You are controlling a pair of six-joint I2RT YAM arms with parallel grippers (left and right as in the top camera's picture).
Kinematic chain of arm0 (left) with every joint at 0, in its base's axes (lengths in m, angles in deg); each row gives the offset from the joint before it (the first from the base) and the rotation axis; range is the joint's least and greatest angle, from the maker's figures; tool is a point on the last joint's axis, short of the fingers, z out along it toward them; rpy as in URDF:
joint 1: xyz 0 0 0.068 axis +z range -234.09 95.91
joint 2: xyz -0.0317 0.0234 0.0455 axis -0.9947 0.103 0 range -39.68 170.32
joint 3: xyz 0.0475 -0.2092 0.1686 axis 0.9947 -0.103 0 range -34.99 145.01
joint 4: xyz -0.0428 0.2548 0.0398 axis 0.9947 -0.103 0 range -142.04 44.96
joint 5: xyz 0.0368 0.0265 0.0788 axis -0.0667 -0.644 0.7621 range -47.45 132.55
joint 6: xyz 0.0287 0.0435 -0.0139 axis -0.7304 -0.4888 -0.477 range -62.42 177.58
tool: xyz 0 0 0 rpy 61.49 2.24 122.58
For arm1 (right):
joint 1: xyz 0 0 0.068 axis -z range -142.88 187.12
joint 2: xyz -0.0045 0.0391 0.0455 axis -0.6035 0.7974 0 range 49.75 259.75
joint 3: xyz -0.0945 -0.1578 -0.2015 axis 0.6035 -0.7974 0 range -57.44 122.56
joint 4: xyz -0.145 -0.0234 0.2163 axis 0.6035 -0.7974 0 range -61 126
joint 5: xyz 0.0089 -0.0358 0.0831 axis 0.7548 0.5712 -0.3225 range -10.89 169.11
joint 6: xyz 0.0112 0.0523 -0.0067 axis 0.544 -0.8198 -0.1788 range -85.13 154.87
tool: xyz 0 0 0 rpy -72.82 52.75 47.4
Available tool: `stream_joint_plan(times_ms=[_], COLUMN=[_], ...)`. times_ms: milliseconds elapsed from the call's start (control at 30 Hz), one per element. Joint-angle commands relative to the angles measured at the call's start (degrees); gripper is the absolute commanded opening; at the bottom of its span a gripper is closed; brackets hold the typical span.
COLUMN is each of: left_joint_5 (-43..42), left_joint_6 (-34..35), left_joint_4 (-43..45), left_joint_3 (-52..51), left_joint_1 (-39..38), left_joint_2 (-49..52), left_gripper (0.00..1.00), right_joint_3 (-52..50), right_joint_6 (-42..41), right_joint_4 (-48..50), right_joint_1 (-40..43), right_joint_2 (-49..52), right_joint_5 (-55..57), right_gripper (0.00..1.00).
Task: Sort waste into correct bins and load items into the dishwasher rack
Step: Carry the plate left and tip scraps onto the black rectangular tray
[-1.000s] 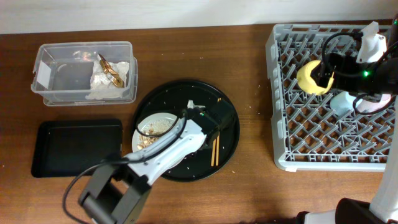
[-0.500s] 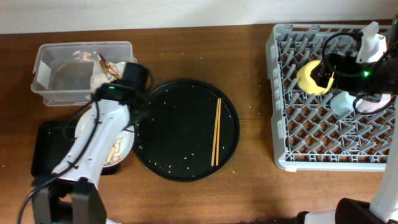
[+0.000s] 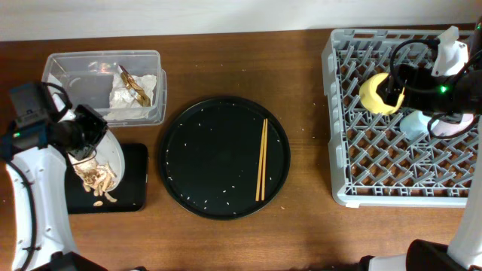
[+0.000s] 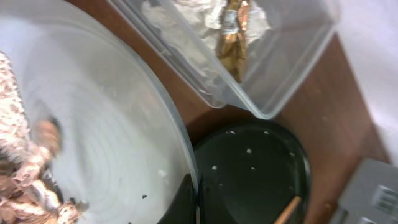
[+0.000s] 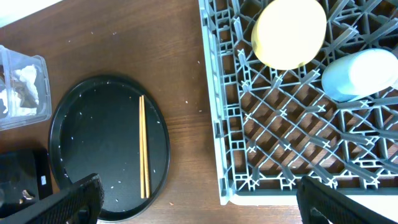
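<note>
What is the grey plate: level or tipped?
Tipped: left gripper holds grey plate tilted over black tray, food scraps bunched at its lower edge.

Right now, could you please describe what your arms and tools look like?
The left arm and right arm are white shells with black joints and looping black cables. The left tool and right tool are black, with a small green light behind the right one.

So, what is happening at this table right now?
The left gripper holds the grey plate tilted over the shallow black tray, and food scraps are spilling from its lower edge into that tray. The napkin lies in the clear tub. The chopsticks lie on the round black tray, not yet loaded. The right gripper hangs open above the dishwasher rack, which holds the yellow bowl and the blue cup.
</note>
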Motion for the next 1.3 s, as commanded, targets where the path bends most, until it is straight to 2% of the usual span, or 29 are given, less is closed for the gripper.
stream_joint_plan(times_ms=[0, 200, 267, 333, 433, 533, 600, 700, 900, 967, 1067, 1100, 1133, 1167, 1200, 1267], left_joint_5=[-6.27, -15.08, -22.08, -25.46, -25.99, -27.47, -32.33, -35.34, -45.09, -49.40, -48.43, -43.36, -46.34, -45.53, -46.88, -45.64], left_joint_6=[-1.84, -4.90, -7.15, -9.92, -11.63, -12.00, -12.00, -11.82, -12.04, -13.07, -13.07, -11.32, -11.89, -11.98, -12.04, -12.00], left_joint_4=[0.13, -0.24, -0.90, -1.64, -3.82, -3.76, -3.52, -4.55, 0.92, -1.81, 1.36, 3.96, 0.26, 2.29, 0.02, 0.87], left_joint_3=[0.55, 0.55, 0.52, 0.46, 0.42, 0.42, 0.42, -0.50, -9.38, -9.86, -9.84, -9.84, -9.86, -9.86, -9.86, -9.84], left_joint_1=[2.34, 5.03, 7.32, 9.53, 12.24, 13.03, 15.06, 19.80, 25.90, 26.77, 26.84, 26.84, 26.99, 26.99, 26.99, 26.99], left_joint_2=[-0.96, -0.96, -0.96, -0.96, -0.96, -0.96, -0.96, -0.90, -0.83, -0.85, -0.85, -0.85, -0.85, -0.85, -0.87, -0.87], left_gripper=[0.01, 0.01, 0.01, 0.01, 0.01, 0.01, 0.01, 0.01, 0.01, 0.01, 0.01, 0.01, 0.01, 0.01, 0.01, 0.01], right_joint_3=[-0.20, -0.20, -0.20, -0.20, -0.20, -0.20, -0.20, -0.20, -0.20, -0.20, -0.20, -0.20, -0.20, -0.20, -0.20, -0.20], right_joint_6=[0.15, 0.15, 0.13, 0.13, 0.15, 0.13, 0.13, 0.15, 0.15, 0.15, 0.15, 0.15, 0.13, 0.15, 0.13, 0.13], right_joint_4=[0.02, 0.02, 0.02, 0.02, 0.02, 0.02, 0.02, 0.02, 0.02, 0.02, 0.02, 0.02, 0.02, 0.02, 0.02, 0.02], right_joint_1=[-0.24, -0.24, -0.24, -0.24, -0.24, -0.24, -0.24, -0.24, -0.24, -0.24, -0.24, -0.24, -0.24, -0.24, -0.24, -0.24], right_joint_2=[0.37, 0.37, 0.37, 0.37, 0.35, 0.35, 0.35, 0.35, 0.35, 0.35, 0.35, 0.35, 0.35, 0.35, 0.35, 0.35], right_joint_5=[0.66, 0.66, 0.66, 0.66, 0.66, 0.66, 0.66, 0.66, 0.66, 0.66, 0.66, 0.66, 0.66, 0.66, 0.66, 0.66], right_gripper=[0.98, 0.98, 0.98, 0.98, 0.98, 0.98, 0.98, 0.98, 0.98, 0.98, 0.98, 0.98, 0.98, 0.98, 0.98, 0.98])
